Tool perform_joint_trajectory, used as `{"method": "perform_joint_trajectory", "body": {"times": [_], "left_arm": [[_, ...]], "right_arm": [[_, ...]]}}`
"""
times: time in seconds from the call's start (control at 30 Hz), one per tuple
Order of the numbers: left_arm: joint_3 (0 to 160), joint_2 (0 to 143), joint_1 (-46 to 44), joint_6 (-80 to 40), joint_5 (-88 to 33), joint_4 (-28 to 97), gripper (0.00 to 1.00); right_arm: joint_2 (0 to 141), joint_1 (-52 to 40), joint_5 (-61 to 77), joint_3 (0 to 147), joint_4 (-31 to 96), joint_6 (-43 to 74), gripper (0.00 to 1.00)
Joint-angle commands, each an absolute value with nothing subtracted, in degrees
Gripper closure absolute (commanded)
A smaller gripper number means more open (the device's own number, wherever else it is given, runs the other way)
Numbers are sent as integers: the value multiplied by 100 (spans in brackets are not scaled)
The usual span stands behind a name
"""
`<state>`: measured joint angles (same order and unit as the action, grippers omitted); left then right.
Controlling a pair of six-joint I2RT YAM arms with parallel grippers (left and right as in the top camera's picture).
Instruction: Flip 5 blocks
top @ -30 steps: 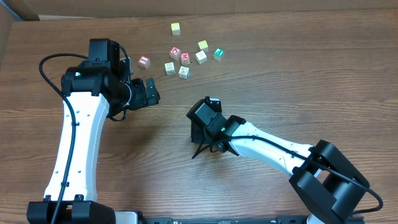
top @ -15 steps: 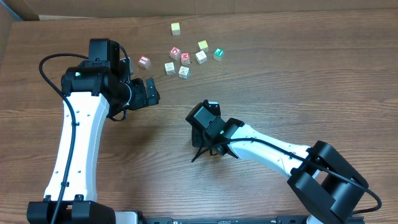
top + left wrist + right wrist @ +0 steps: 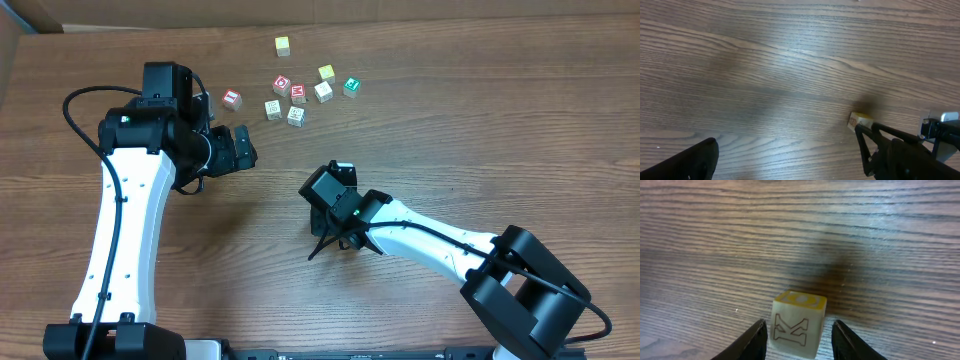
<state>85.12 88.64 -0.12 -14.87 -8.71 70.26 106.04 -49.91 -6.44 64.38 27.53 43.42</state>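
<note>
A pale block [image 3: 799,324] with a yellow top face and an outlined "K" on its side rests on the table. My right gripper [image 3: 799,332] straddles it, open, with a thin gap at each finger. That block [image 3: 860,121] also shows in the left wrist view, beside the right gripper's black fingers [image 3: 875,145]. From overhead my right gripper [image 3: 340,243] hides it. Several more blocks lie at the back: a red-faced one [image 3: 232,98], two whitish ones [image 3: 273,108] [image 3: 296,115], a green one [image 3: 351,86]. My left gripper [image 3: 240,148] hangs open, holding nothing.
Red "D" [image 3: 282,84] and "M" [image 3: 299,94] cubes sit among the back cluster, with a pale cube [image 3: 323,91], a yellow-green cube [image 3: 327,72] and a lone yellowish cube [image 3: 283,45] farther back. Cardboard edges the table's far side [image 3: 30,15].
My right gripper has shifted slightly left and toward the front, and its fingers have drawn closer together. The left arm has not moved.
</note>
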Motion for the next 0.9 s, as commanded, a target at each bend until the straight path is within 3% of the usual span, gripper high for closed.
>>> {"method": "perform_joint_trajectory", "body": {"times": [0.0, 0.23, 0.53, 0.87], "left_arm": [[8641, 8886, -1, -1481, -849, 7006, 0], [8641, 8886, -1, -1481, -849, 7006, 0], [8641, 8886, -1, -1481, -849, 7006, 0], [8641, 8886, -1, -1481, -849, 7006, 0]], "right_arm": [[10654, -5019, -814, 6401, 2718, 4320, 57], [10654, -5019, -810, 6401, 2571, 4320, 52], [10796, -5019, -812, 6394, 2550, 4320, 53], [10822, -5019, -703, 6434, 2655, 4324, 66]]}}
